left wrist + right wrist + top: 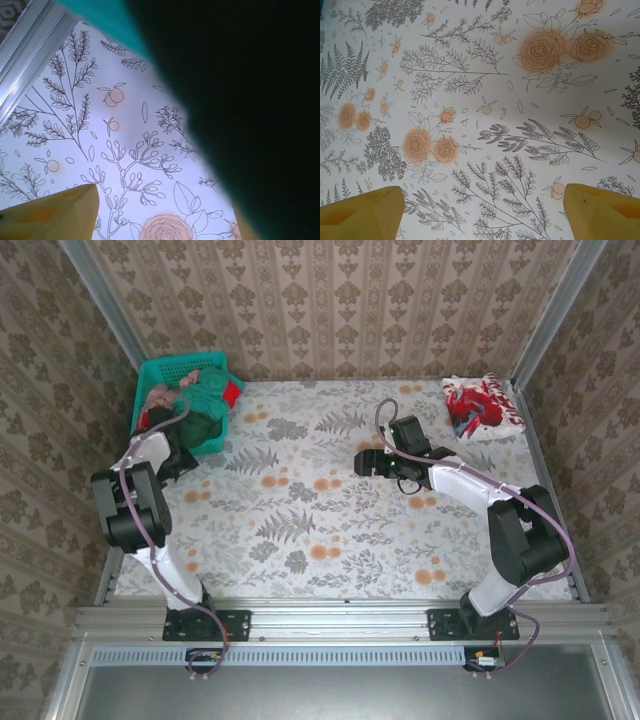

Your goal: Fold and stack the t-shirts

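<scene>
- Far left, at the teal basket (160, 370), the left end effector (188, 445) is part open above the worktop.
- Right end effector (483, 195) is spread wide above the floral worktop (300, 520).
- Red-and-white t-shirt (482, 407) lies at the far right corner.

Tablecloth (330, 525): white, with line-drawn grey ferns and sprigs and orange roses. Basket (158, 370): teal mesh. In the basket, a teal-green shirt (205, 405) with pale pinkish print; beside it a red patch (232, 393), possibly another shirt. Far across from the basket, a red-and-white patterned shirt (480, 408). Fingers (362, 215) of the right gripper (482, 200): yellow. Walls (330, 300): beige damask.
</scene>
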